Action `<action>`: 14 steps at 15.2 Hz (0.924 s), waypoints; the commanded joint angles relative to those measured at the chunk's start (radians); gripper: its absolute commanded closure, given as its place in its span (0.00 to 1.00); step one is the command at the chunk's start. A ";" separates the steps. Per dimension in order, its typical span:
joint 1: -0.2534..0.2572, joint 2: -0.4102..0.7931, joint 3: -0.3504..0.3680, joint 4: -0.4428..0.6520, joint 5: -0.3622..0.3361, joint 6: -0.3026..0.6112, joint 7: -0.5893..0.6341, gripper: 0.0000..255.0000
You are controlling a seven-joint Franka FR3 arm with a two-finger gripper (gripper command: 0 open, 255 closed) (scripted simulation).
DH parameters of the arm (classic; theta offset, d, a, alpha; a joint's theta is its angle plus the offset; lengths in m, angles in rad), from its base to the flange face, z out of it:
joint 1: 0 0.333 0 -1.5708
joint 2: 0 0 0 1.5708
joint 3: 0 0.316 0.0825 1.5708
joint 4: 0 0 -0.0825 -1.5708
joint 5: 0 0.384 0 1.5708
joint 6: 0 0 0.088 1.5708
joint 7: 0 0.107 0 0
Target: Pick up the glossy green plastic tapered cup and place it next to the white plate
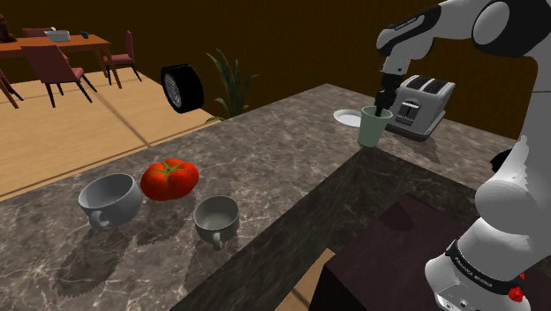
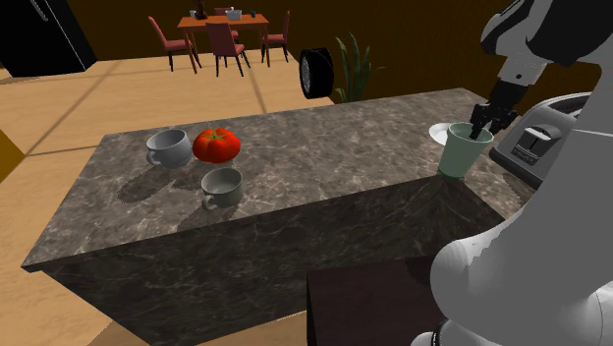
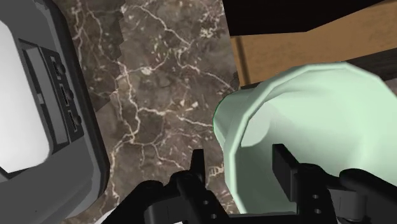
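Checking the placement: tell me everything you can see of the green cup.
The cup is pale green, tapered, handleless and empty. It stands upright at the edge of the dark marble-look counter, beside the white plate and the toaster. The gripper straddles its rim, fingers apart, one inside.

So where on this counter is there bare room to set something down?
The widest bare patch of counter lies between the tomato and the cup. A narrower strip runs behind the tomato to the far edge. Crowded: the end where cup, plate, toaster and gripper bunch, and the cluster of tomato and two mugs.
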 commanded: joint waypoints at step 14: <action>-0.011 0.007 -0.004 0.136 -0.004 -0.129 0.005 0.00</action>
